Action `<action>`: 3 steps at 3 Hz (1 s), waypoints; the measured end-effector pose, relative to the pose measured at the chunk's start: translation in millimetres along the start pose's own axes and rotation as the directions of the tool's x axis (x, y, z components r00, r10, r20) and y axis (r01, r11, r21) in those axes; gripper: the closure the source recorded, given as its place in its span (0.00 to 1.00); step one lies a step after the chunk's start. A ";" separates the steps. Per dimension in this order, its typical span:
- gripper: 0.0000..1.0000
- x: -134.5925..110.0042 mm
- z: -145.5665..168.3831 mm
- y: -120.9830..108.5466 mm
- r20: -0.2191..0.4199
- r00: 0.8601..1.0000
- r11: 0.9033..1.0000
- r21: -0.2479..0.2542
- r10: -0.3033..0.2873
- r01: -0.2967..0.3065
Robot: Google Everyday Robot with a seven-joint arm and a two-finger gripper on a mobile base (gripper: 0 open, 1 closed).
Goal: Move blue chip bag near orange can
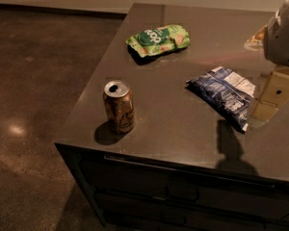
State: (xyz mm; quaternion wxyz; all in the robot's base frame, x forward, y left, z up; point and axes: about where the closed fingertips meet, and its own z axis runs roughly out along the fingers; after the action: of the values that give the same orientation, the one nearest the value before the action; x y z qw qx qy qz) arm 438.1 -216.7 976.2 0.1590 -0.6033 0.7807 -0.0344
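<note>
Nearest, upright by the front-left corner of the dark worktop: orange can, silver top, dark logo. Well apart to its right, lying flat: blue chip bag, crinkled, white patches. Farther back: green snack bag. At the right edge, just beside the blue chip bag: pale claw under white arm; wide open.

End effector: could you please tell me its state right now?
End effector: wide open; at the right edge, beyond the blue chip bag.
</note>
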 end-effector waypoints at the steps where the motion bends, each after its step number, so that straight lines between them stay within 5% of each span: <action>1: 0.00 0.0 0.0 0.0 0.000 1.000 1.000 0.000 0.000 0.000; 3: 0.00 9.1 28.1 -31.1 0.053 0.988 0.989 -0.051 0.143 -0.140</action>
State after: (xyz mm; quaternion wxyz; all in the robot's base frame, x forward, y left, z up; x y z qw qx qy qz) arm 473.3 -229.8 955.3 0.1687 -0.5506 0.8174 0.0124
